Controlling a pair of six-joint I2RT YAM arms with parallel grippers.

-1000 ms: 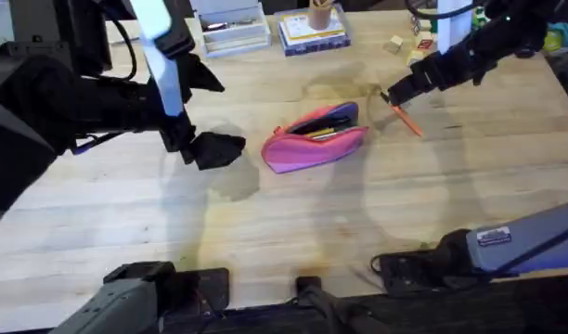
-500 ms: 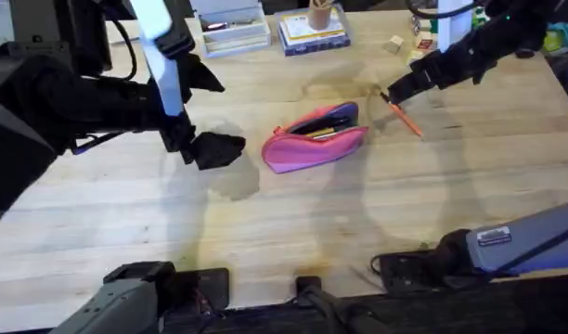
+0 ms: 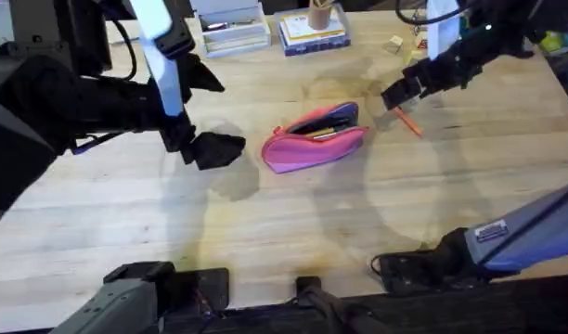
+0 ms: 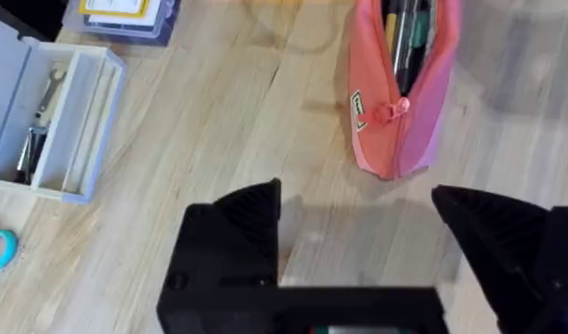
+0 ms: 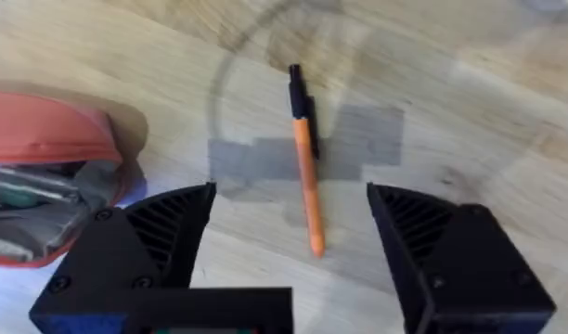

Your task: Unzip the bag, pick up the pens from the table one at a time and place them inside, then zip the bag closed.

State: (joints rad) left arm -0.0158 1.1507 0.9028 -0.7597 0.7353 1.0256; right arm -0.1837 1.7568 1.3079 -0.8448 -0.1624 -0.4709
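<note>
Nearest the arms' bases, the wooden table [image 3: 293,241] lies bare. Farther out, at mid-table, the pink pencil pouch [image 3: 314,139] rests with its zipper drawn back and several pens visible in the slot; the left wrist view shows the same pouch [image 4: 400,88] with its pull tab at the near end. The left gripper [image 3: 214,148] hovers just beside the pouch's left end, jaws spread wide and holding nothing, as the separated black fingers [image 4: 238,223] in its wrist view confirm.

Beyond the pouch, to its right, the orange pen [image 3: 406,119] lies flat on the table, apart from the pouch. The right gripper [image 3: 400,93] has shifted slightly over the last second: it now sits a little lower over the pen's black-tipped end, where before it hung higher. In the right wrist view the pen [image 5: 305,158] lies between the parted fingers [image 5: 163,227], untouched, with the pouch's open mouth [image 5: 52,186] to one side.

The shift reads as a descent toward the pen. Unzipping appears done; this pen remains to be grasped and carried into the pouch, and closing the zipper follows.

At the far edge stand stacked books [image 3: 312,35] and a grey tray [image 3: 230,32].
</note>
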